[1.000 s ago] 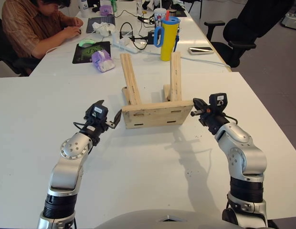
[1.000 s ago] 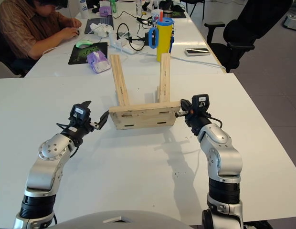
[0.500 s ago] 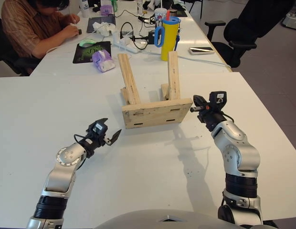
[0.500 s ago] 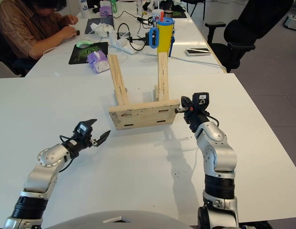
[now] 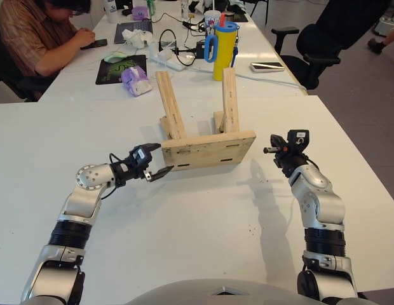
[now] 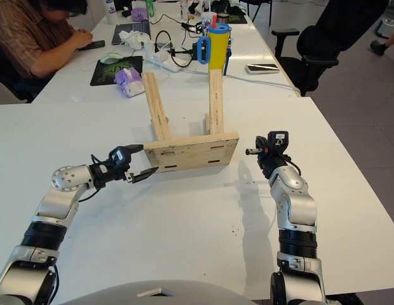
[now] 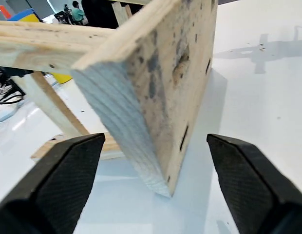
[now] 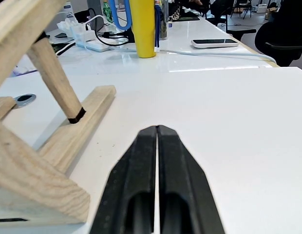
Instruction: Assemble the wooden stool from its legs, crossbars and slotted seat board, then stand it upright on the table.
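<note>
The wooden stool lies on its side on the white table, its slotted seat board standing on edge toward me and two legs pointing away. My left gripper is open at the board's left end, one finger on each side of the board's corner. My right gripper is shut on nothing, a short gap to the right of the board's right end. In the right wrist view its closed fingers point past a leg and a crossbar.
Behind the stool, on the far table, stand a yellow bottle, a phone, a purple packet and cables. An office chair is at the back right. Bare table lies in front of the stool.
My left gripper dropped back from the seat board, then returned to its left end, open around the corner. My right gripper drew away to the right from the board's right end.
</note>
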Controlling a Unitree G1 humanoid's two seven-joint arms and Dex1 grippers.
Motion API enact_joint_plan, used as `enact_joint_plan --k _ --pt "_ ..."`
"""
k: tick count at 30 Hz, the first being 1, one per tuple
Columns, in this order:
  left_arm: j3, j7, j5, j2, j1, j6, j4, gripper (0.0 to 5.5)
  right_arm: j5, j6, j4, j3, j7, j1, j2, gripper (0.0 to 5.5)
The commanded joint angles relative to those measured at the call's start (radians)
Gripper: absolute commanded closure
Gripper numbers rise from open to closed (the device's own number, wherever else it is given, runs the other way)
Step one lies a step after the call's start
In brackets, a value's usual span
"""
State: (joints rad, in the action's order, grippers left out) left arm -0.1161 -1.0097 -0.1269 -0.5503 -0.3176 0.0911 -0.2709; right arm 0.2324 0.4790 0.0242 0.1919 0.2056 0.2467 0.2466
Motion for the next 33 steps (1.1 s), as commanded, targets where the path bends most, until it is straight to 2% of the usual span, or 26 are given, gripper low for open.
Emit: enact_joint_plan --k 1,13,17,20,22,25,28,31,33 --pt "-0.003 -0.070 -0.010 -0.026 -0.065 0.028 -0.077 2.23 -0.008 -0.020 -0.025 -0.004 0.002 0.021 0.008 5.50" --pt "-0.010 -0.105 -0.011 0.011 -0.113 0.073 -0.165 4.04 -0.012 -0.048 -0.050 -0.025 0.002 0.016 -0.011 5.50" --pt "-0.020 -0.142 -0.028 0.037 -0.138 0.057 -0.213 4.13 -0.013 -0.047 -0.067 -0.037 0.014 0.031 -0.009 5.50" --pt "0.006 -0.177 -0.112 0.056 -0.142 -0.065 -0.174 4.18 -0.011 -0.051 -0.084 -0.035 0.014 0.032 -0.008 5.50" --pt "0.053 -0.171 -0.252 0.081 -0.151 -0.264 -0.064 4.18 0.009 -0.045 -0.096 -0.011 0.002 0.028 -0.019 5.50" --pt "0.139 -0.083 -0.501 0.119 -0.186 -0.592 0.142 4.18 0.022 -0.045 -0.125 0.015 -0.014 0.020 -0.032 5.50" --pt "0.241 0.083 -0.725 0.170 -0.267 -0.826 0.258 4.18 0.021 -0.053 -0.135 0.018 -0.030 0.009 -0.045 5.50" --pt "0.354 0.282 -0.916 0.222 -0.369 -0.958 0.258 4.18 0.020 -0.050 -0.126 0.013 -0.048 -0.003 -0.063 5.50" --pt "0.460 0.500 -1.081 0.273 -0.461 -0.972 0.208 4.18 0.017 -0.049 -0.124 0.010 -0.056 -0.006 -0.072 5.50"
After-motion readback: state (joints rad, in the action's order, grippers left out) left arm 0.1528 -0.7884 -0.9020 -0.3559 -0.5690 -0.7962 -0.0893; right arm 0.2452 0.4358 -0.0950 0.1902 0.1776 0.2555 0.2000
